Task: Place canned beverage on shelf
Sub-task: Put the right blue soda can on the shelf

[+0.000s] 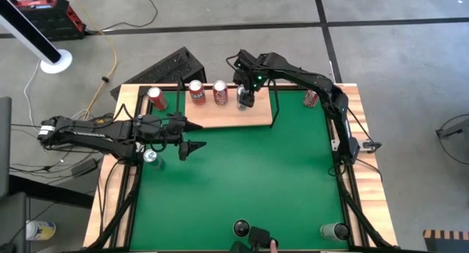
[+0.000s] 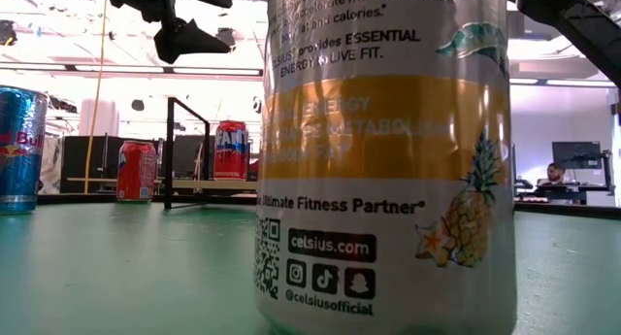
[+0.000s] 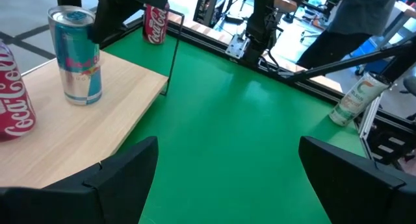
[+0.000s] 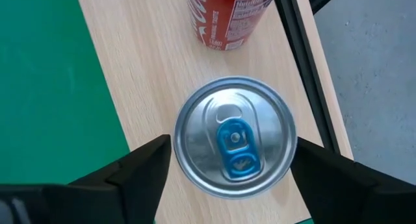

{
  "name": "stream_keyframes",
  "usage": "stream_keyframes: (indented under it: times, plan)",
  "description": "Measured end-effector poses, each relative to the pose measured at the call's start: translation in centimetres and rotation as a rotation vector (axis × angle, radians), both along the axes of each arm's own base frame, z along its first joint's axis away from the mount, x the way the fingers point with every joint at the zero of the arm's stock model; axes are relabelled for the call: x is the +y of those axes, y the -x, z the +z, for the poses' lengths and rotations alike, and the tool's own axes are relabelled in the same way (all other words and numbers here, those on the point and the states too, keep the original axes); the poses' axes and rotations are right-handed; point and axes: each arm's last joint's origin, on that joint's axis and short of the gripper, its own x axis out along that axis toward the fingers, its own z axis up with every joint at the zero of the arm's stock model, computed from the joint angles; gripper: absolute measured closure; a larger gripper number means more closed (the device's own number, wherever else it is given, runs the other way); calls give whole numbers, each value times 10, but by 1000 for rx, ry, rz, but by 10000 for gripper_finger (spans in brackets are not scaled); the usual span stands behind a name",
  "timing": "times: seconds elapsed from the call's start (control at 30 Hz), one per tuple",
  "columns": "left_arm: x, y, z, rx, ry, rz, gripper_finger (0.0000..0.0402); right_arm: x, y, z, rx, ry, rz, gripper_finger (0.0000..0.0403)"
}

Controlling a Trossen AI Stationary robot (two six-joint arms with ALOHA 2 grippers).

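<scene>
The shelf (image 1: 220, 115) is a light-wood board with thin black rods at its ends, at the far side of the green table. A silver-topped blue can (image 4: 234, 145) stands upright on it, also seen in the left wrist view (image 3: 75, 55). Two red cans (image 1: 196, 92) (image 1: 220, 92) stand on the board beside it. My right gripper (image 4: 234, 165) is open above this can, pointing down, one finger on either side of its top. My left gripper (image 1: 192, 136) is open and empty, over the green table just near of the shelf.
A red can (image 1: 156, 97) and a blue can (image 1: 152, 156) stand at the table's left. Another red can (image 1: 311, 97) stands at the far right. A white can (image 1: 333, 230) is at the near right. A large Celsius can (image 2: 388, 160) fills the low view.
</scene>
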Motion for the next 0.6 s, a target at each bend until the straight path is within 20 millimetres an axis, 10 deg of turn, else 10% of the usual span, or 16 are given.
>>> stream_keyframes:
  times: [0.6]
  plan:
    - [-1, 0, 0, 7, -24, -44, 45, 14, 24, 56, -16, -114, 58, 66]
